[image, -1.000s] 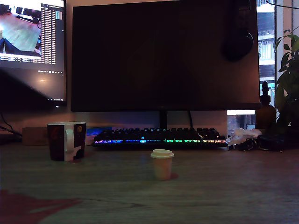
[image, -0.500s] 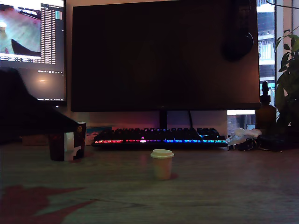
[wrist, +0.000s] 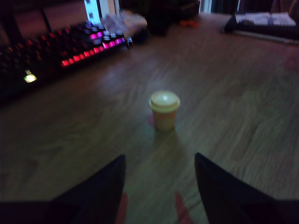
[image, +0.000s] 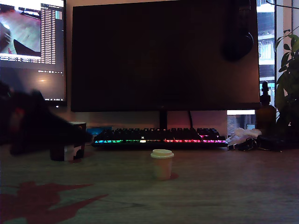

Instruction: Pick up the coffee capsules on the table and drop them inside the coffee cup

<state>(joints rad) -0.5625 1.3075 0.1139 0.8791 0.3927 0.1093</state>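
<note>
A cream-beige coffee capsule (image: pixel 162 164) stands upright, wide rim on top, on the wooden table near the middle of the exterior view. In the wrist view the same capsule (wrist: pixel 164 109) sits a short way ahead of my gripper (wrist: pixel 159 156), which is open with nothing between its two dark fingers. My dark, blurred arm (image: pixel 42 128) reaches in from the exterior view's left. It hides most of the coffee cup (image: pixel 74 150), of which only a lower white patch and part of the rim show.
An RGB-lit keyboard (image: pixel 159 137) lies behind the capsule under a large dark monitor (image: pixel 163 56). At the exterior view's right are crumpled white material (image: pixel 243 135), a brown bottle (image: pixel 265 112) and a plant (image: pixel 287 84). Bare wood surrounds the capsule.
My arm has come in from the exterior view's left and moved rightward, now covering most of the coffee cup. The capsule has stayed put.
</note>
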